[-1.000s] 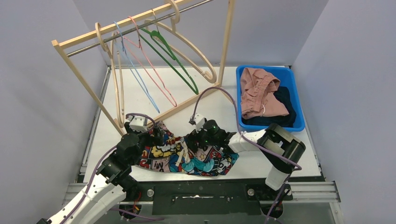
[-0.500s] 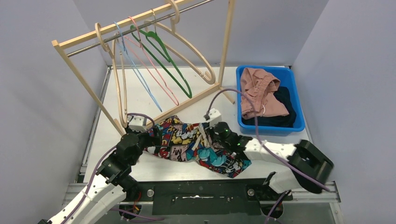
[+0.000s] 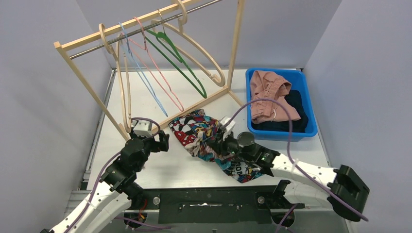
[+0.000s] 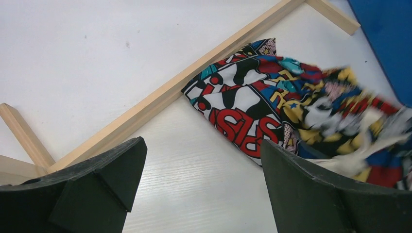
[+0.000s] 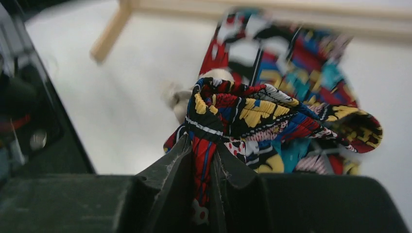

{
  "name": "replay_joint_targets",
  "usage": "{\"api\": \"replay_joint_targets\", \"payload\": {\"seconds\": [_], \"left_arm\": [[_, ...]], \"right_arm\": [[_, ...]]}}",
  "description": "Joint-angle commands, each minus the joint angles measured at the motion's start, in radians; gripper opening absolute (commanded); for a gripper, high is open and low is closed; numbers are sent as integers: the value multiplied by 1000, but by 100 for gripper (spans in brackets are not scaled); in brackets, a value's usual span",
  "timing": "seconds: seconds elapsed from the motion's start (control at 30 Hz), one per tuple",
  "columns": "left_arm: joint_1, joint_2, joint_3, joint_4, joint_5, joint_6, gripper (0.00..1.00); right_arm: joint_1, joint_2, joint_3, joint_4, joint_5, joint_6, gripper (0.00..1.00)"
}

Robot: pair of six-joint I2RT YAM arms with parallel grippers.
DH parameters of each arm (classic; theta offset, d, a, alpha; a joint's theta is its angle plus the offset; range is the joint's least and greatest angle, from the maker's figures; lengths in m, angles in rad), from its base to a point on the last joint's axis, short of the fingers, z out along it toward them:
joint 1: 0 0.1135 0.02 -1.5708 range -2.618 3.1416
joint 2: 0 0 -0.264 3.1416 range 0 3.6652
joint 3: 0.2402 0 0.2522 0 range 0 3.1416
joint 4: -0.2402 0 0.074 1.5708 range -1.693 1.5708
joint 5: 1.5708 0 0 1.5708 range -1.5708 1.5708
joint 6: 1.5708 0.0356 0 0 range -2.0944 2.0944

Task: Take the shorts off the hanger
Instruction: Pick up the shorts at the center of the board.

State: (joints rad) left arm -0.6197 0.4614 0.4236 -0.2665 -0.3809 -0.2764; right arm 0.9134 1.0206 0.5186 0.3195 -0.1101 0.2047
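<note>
The comic-print shorts (image 3: 197,130) lie bunched on the white table, off the hangers. My right gripper (image 3: 217,144) is shut on a fold of them, and red-and-blue cloth is pinched between its jaws (image 5: 201,145), with the rest of the shorts (image 5: 282,111) spilling beyond. My left gripper (image 3: 164,141) stands open to their left, apart from them. In the left wrist view nothing but bare table lies between that gripper's (image 4: 204,150) fingers, and the shorts (image 4: 243,107) lie just beyond the right finger. The hangers (image 3: 180,63) on the rack rail hang bare.
The wooden rack (image 3: 80,73) stands at the back left, and its base bar (image 4: 160,97) runs just beyond the left gripper. A blue bin (image 3: 312,104) at the right holds dusty pink shorts (image 3: 269,92) and dark shorts (image 3: 297,112). Grey walls close in both sides.
The right gripper closed on the shorts and dragged them right and away from the left gripper. The right arm's elbow swung out to the right. The left arm stayed put.
</note>
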Motion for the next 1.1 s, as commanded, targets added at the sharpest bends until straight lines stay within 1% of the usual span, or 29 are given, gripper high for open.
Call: {"api": "replay_joint_targets", "payload": {"seconds": [0.0,0.03,0.07,0.1,0.17,0.2,0.23,0.3,0.4,0.47,0.53,0.63,0.77,0.83,0.93,1.0,1.03,1.07], "left_arm": [[5,-13,54,33,13,3,88],[5,-14,53,34,13,4,88],[5,-14,53,35,15,5,89],[5,-13,53,35,16,5,89],[5,-11,53,35,21,5,88],[5,-8,53,35,22,4,88],[5,-7,53,35,24,5,88],[5,-6,54,34,22,3,89],[5,-11,53,33,20,3,89],[5,-13,52,35,20,3,88],[5,-12,50,36,21,3,89],[6,-6,51,35,23,3,89],[6,-4,52,35,24,2,89],[6,-5,50,35,25,2,89],[6,-7,51,34,22,2,89],[5,-10,51,33,22,0,89],[5,-12,50,33,21,0,89],[5,-13,50,34,21,0,89]], "right_arm": [[71,86,-58,-61,-84,109,14],[73,90,-64,-76,-25,130,16],[73,88,-68,-90,41,150,23],[73,79,-68,-105,113,165,33],[72,60,-60,-134,255,182,59],[72,54,-52,-151,322,201,71],[70,52,-42,-178,400,222,79],[68,65,-20,-209,457,231,86],[65,127,15,-255,483,261,93],[64,193,41,-284,493,313,96],[64,266,70,-297,469,361,100],[61,386,107,-302,455,430,99],[49,538,181,-380,482,530,98],[53,613,228,-453,513,565,98],[76,712,268,-569,639,698,98],[90,734,243,-542,661,741,98],[93,735,222,-515,658,756,93],[93,730,203,-483,645,767,84]]}}
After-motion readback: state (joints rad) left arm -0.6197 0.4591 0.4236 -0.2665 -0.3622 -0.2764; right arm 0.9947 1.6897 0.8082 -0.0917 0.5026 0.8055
